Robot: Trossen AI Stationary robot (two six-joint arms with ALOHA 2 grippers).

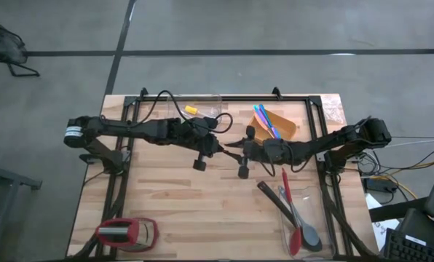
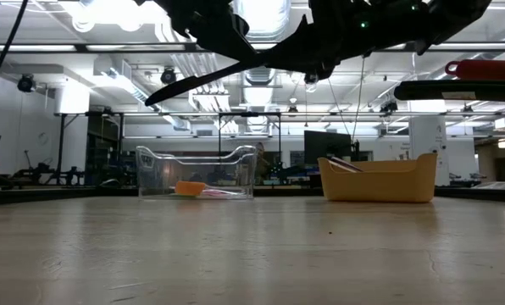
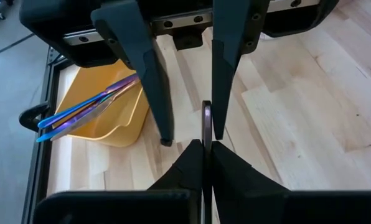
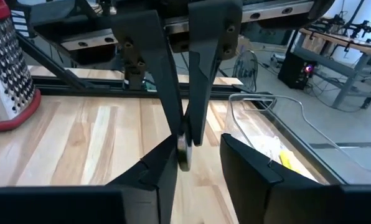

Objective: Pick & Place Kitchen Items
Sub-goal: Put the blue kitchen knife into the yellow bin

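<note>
a thin metal table knife hangs in the air above the middle of the counter (image 1: pixel 188 204), caught between the two arms where they meet. the left pincer (image 3: pixel 204 148) is closed on it, its two tips pressed together with the thin dark edge of the knife rising between them. the right pincer (image 4: pixel 198 143) faces it from the other side and stands open, one finger on each side of the spoon; in the right wrist view one finger looks to be against the knife's rounded end and the other stands clear, with counter showing in the gap. the high view shows only that the two pincers come nose to nose near the counter's centre, and the knife itself is hard to pick out there among the dark arms. the low view shows what that one misses: the knife is well above the counter, tilted, its long handle slanting down and away from the arms. the high view shows the rest of the items: thin blue and purple cutlery (image 1: pixel 266 120) in the orange bowl (image 1: pixel 288 129) at the far side, a small yellow piece (image 1: pixel 191 110) in a clear tub (image 1: pixel 211 102) beside it, a red spatula (image 1: pixel 288 211) and a grey one (image 1: pixel 306 231) near the right front corner, and a red-and-silver grater (image 1: pixel 126 231) at the left front corner.
</note>
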